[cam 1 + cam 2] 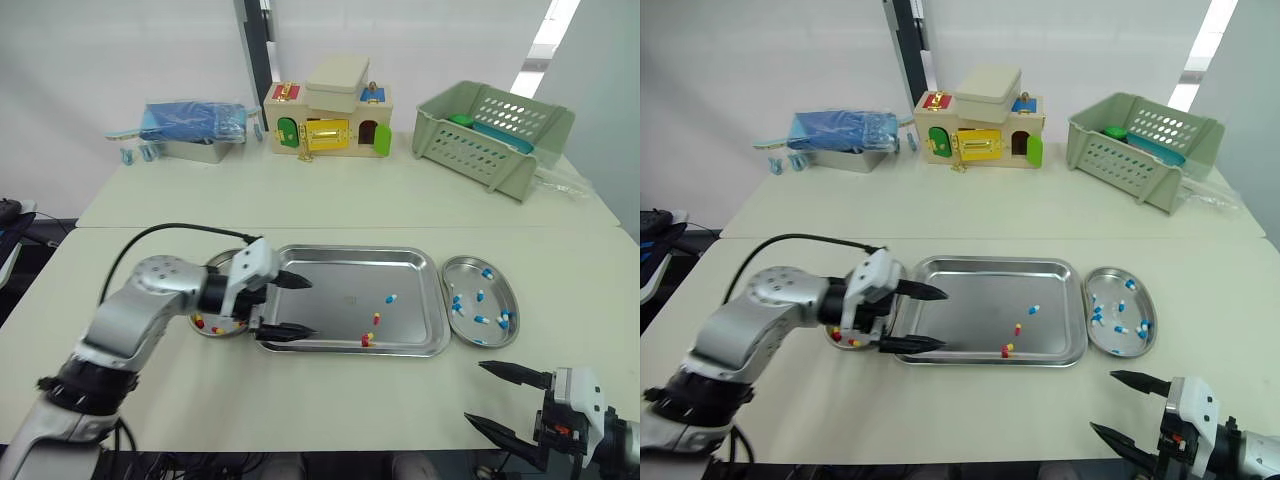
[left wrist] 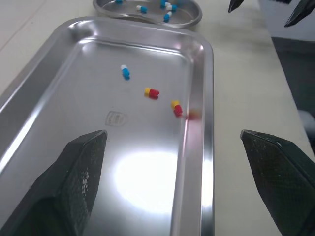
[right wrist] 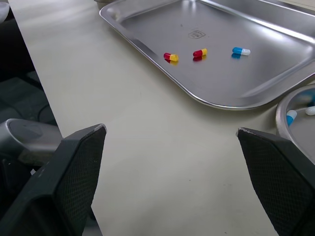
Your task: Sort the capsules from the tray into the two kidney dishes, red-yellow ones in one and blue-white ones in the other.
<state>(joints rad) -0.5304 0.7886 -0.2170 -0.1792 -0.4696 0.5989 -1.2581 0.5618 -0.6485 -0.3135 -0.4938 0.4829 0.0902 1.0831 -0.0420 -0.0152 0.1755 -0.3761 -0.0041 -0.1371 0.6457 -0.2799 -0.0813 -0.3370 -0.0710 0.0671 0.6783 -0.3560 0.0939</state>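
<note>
Held left claw (image 1: 312, 307) open, empty, over the left end of the tray (image 1: 350, 250). Held right claw (image 1: 473, 392) open above the table (image 1: 300, 400).

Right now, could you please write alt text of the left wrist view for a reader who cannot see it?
The left end effector is open over one end of a steel tray that holds one blue-white capsule and two red-yellow capsules. Beyond the tray, a kidney dish holds several blue-white capsules.

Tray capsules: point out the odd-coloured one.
The blue-white capsule, farthest back in the tray; the two red-yellow capsules lie nearer its front rim.
</note>
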